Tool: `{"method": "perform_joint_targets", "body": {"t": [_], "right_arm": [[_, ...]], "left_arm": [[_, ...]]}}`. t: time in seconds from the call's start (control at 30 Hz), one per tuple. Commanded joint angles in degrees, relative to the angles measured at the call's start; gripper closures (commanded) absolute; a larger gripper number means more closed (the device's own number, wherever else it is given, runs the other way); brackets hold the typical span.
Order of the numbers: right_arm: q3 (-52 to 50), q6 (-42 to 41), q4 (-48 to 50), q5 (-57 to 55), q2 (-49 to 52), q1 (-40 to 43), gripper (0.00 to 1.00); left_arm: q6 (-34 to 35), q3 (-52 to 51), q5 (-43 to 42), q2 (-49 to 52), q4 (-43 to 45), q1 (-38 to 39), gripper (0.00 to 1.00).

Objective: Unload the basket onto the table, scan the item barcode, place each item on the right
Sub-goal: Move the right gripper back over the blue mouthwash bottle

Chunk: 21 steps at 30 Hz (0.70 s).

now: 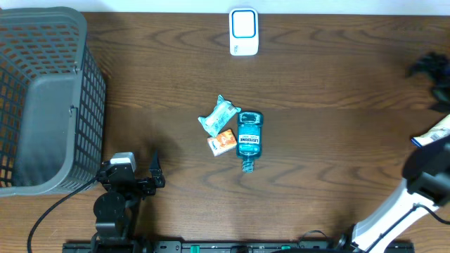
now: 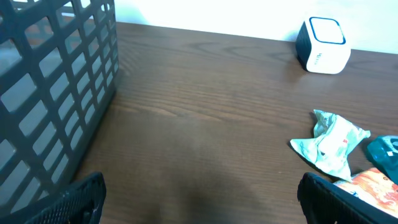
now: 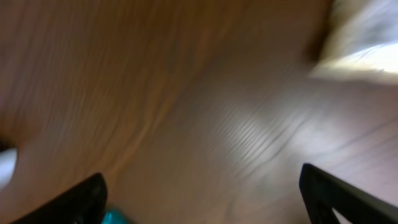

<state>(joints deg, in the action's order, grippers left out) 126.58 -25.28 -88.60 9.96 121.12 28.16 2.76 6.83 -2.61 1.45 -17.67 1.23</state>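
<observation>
Basket (image 2: 56,93) left, white scanner (image 2: 323,46) upper middle

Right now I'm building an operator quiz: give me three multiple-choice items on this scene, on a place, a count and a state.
1. Where on the table does the scanner stand? A. far edge, middle B. near edge, left C. among the items
2. How many items lie mid-table? A. one B. three C. five
3. The bottle is: A. upright B. lying flat C. leaning on the scanner
Key: 1 A, it stands alone at the far edge; 2 B, pouch, orange pack and bottle; 3 B, its label faces up.
</observation>
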Motion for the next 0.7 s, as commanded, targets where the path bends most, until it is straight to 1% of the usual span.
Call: {"method": "perform_joint_targets", "body": {"t": [0.0,0.07,0.23,0.3,0.33,0.43,0.63,0.67], "right_arm": [[-0.55,-1.66,-2.71,6.62,1.09,-10.95,0.09],[-0.55,-1.55,-3.65,6.45,1.03,-18.18,0.1],[-0.55,0.72,-5.95,5.44,0.92,-30.64,0.12],[-0.55,0.68,-6.4,1.75,0.92,-35.32,0.1],[-0.66,0.68,-6.12,-0.72,0.92,-37.77,0.01],[-2.29,0.48,-2.49,-8.09,0.92,-44.78,0.01],[-11.47,0.48,7.04,-9.01,0.92,-54.4,0.01],[-13.4,0.33,8.59,-9.49,0.92,-55.65,0.03]], "left_arm": [[-0.55,-1.31,0.52,-0.04,-0.22,0.09,0.02],[-0.55,-1.31,0.52,-0.04,-0.22,0.09,0.02],[-0.55,-1.31,0.52,-0.04,-0.22,0.09,0.02],[-0.55,-1.31,0.52,-0.04,-0.22,0.09,0.02],[-0.55,-1.31,0.52,-0.04,-0.22,0.09,0.02],[-0.55,-1.31,0.52,-0.04,-0.22,0.09,0.02],[-0.55,-1.31,0.52,-0.04,-0.22,0.09,0.02],[-0.55,-1.31,0.52,-0.04,-0.22,0.09,0.02]]}}
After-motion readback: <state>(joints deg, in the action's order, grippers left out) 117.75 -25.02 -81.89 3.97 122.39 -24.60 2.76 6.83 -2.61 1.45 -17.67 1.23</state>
